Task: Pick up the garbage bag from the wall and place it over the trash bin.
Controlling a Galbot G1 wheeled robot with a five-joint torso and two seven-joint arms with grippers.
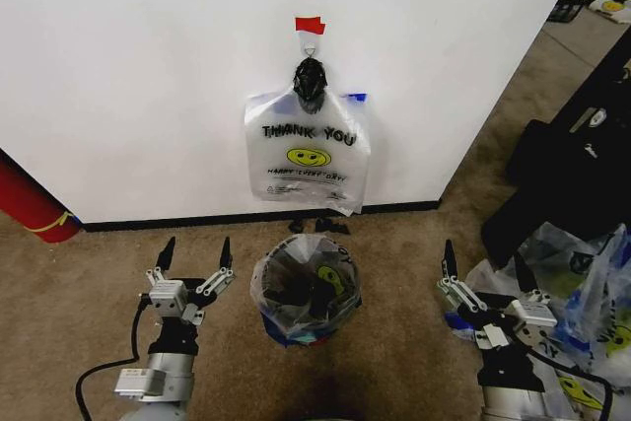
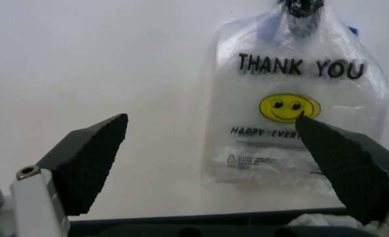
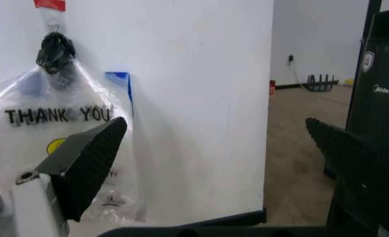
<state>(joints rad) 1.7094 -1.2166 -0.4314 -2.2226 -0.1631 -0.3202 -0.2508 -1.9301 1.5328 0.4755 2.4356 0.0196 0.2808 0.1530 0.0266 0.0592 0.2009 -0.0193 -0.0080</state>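
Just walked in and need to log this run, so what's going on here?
A two-armed robot faces a white wall where a clear garbage bag hangs from a hook. Below it stands a small trash bin, already lined with a bag. The left gripper and right gripper hover low on either side, open, holding nothing.

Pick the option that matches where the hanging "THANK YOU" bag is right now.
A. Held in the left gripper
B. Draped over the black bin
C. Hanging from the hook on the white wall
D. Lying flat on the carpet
C. The garbage bag hangs by its bunched handles from the hook on the wall, above the trash bin; the left gripper and the right gripper are both open and empty.
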